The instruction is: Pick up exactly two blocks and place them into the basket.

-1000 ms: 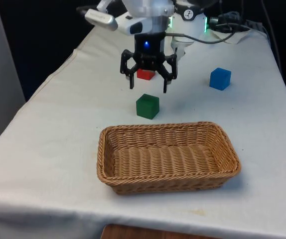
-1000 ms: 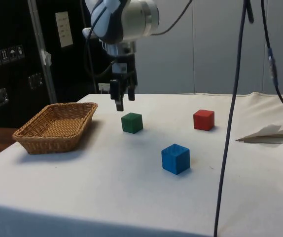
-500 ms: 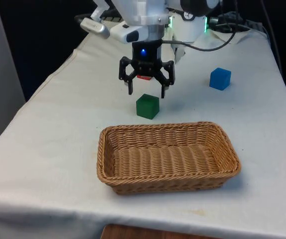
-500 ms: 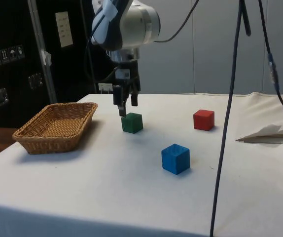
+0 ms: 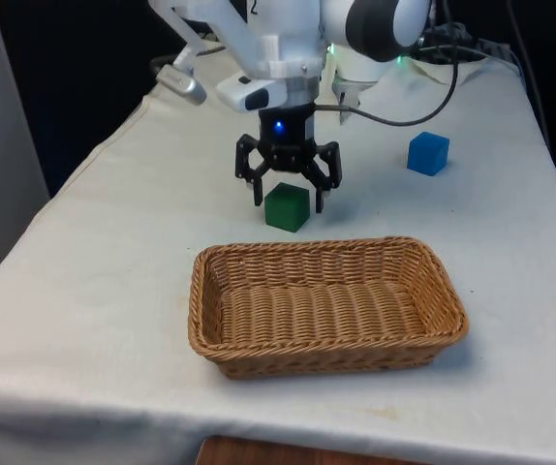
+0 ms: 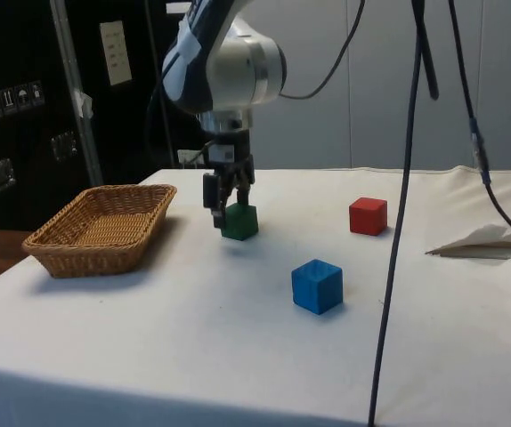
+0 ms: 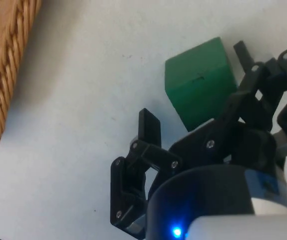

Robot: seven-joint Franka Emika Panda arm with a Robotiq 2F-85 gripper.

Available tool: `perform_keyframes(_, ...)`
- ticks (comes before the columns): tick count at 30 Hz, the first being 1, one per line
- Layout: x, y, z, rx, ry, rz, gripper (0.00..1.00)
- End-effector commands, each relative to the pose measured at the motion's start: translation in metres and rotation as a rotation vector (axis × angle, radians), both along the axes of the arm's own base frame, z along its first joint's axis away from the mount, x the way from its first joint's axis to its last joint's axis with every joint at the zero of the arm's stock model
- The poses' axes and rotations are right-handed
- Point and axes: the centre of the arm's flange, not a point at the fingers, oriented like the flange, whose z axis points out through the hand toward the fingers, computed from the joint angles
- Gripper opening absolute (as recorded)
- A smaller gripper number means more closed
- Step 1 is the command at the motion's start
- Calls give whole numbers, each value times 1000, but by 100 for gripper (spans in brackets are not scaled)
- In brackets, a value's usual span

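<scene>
Three blocks sit out on the white-clothed bench (image 5: 84, 291), and the tool (image 5: 288, 199) is down low at the green block (image 5: 287, 206), its black fingers spread wide with one on each side of the cube and a gap showing at both faces, so nothing is gripped. From the wrist, the green block (image 7: 201, 82) lies between the fingers (image 7: 149, 131), resting flat on the cloth. The wicker basket (image 5: 433, 281) stands just beside the green block, towards the camera in the front view, with nothing inside it. From the side, the basket (image 6: 77, 249) is near the green block (image 6: 240, 221), the red block (image 6: 368, 215) sits well apart on the green block's other side, and the blue block (image 6: 317, 286) lies apart from both, nearer the bench's edge.
</scene>
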Motion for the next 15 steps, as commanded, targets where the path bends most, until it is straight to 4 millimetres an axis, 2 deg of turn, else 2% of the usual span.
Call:
perform_keyframes(1,2,0,-2,12,-6,1,100)
perform_keyframes(15,1,-1,-3,6,-5,-5,100)
